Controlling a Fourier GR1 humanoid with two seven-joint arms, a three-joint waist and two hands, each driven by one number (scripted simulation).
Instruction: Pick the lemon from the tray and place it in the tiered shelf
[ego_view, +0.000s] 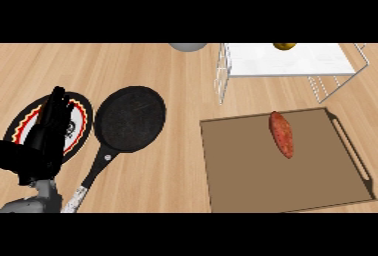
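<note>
The lemon (285, 46), yellow and partly cut off by the view's upper edge, lies on the white top of the wire tiered shelf (288, 62) at the back right. In front of the shelf, the brown tray (295, 180) carries only a reddish sweet potato (281, 134). At the far left my left hand (48, 125) rests open with its fingers pointing up, far from both tray and shelf. It holds nothing. My right hand does not show in the view.
A black frying pan (129, 119) lies left of centre, its handle (88, 182) pointing toward the near edge. A plate (81, 117) with a red and yellow rim sits under my left hand. A grey round object (188, 46) shows at the back.
</note>
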